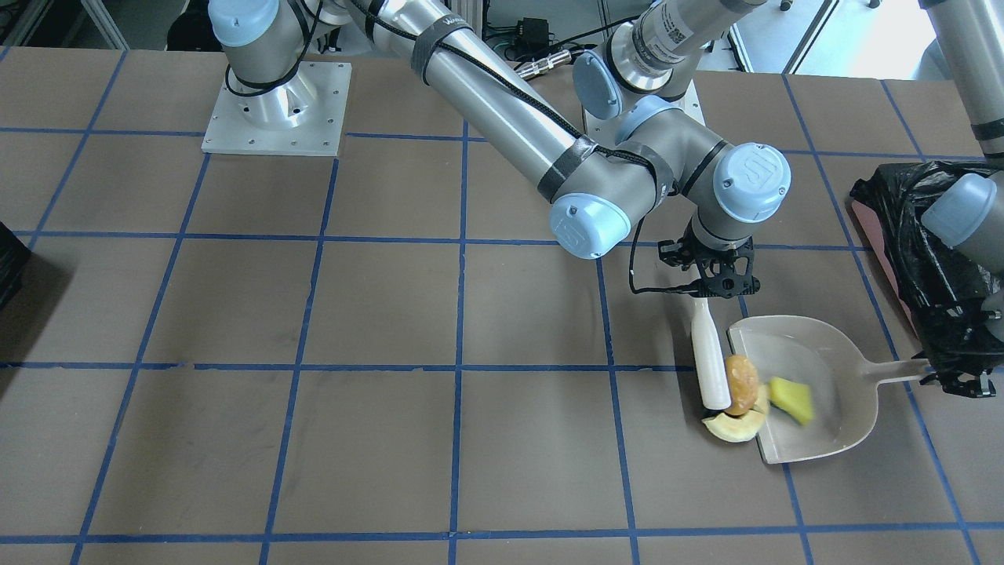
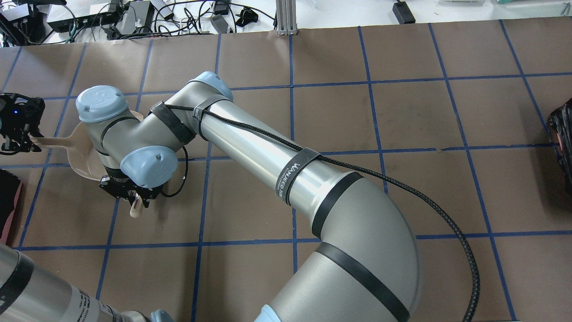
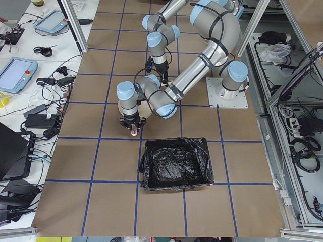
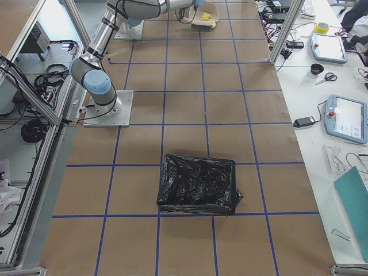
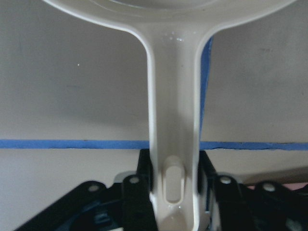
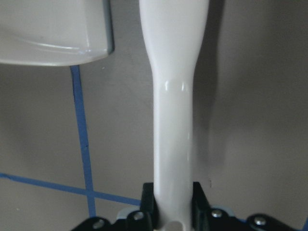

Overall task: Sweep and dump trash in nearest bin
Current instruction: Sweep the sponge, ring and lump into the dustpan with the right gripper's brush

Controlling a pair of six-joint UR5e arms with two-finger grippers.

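Observation:
My right gripper [image 1: 706, 292] is shut on the white brush [image 1: 710, 357], whose head presses against the trash at the white dustpan's [image 1: 823, 369] open lip. The orange-brown lump [image 1: 741, 383] sits on the lip. The pale-yellow peel [image 1: 736, 428] lies half on the table just outside it. The yellow sponge wedge [image 1: 791, 399] is inside the pan and blurred. My left gripper [image 1: 941, 375] is shut on the dustpan handle [image 5: 175, 120], beside the bin [image 1: 902, 235], a pinkish box with a black bag. The brush handle fills the right wrist view [image 6: 173, 120].
The bin [image 3: 176, 164] stands at the table's end on my left, right behind the dustpan handle. A second black-lined bin [image 4: 198, 184] stands far off toward the other end. My right arm's forearm [image 2: 268, 152] crosses the table. The arm base plates [image 1: 274, 102] are at the back.

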